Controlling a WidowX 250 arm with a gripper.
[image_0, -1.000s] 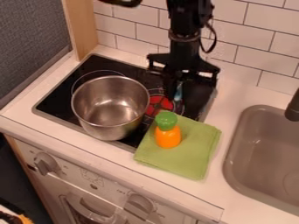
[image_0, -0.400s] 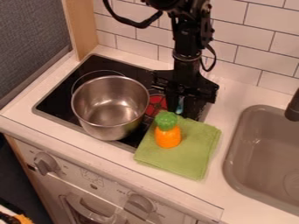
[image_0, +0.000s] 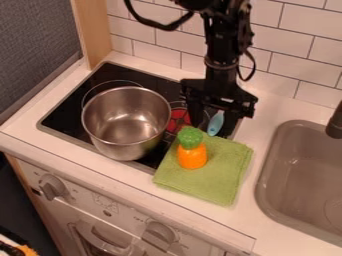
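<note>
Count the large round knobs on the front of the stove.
2: the left knob, near the left end of the control panel, and the right knob, farther right along it. More may be hidden where the panel runs out of the picture.

Just beyond the green cloth (image_0: 224, 172) hangs the black gripper (image_0: 214, 125), a light-blue object (image_0: 216, 123) at it; the carrot-like toy (image_0: 192, 156) stands on the cloth, steel pot (image_0: 123, 149) left of it.
</note>
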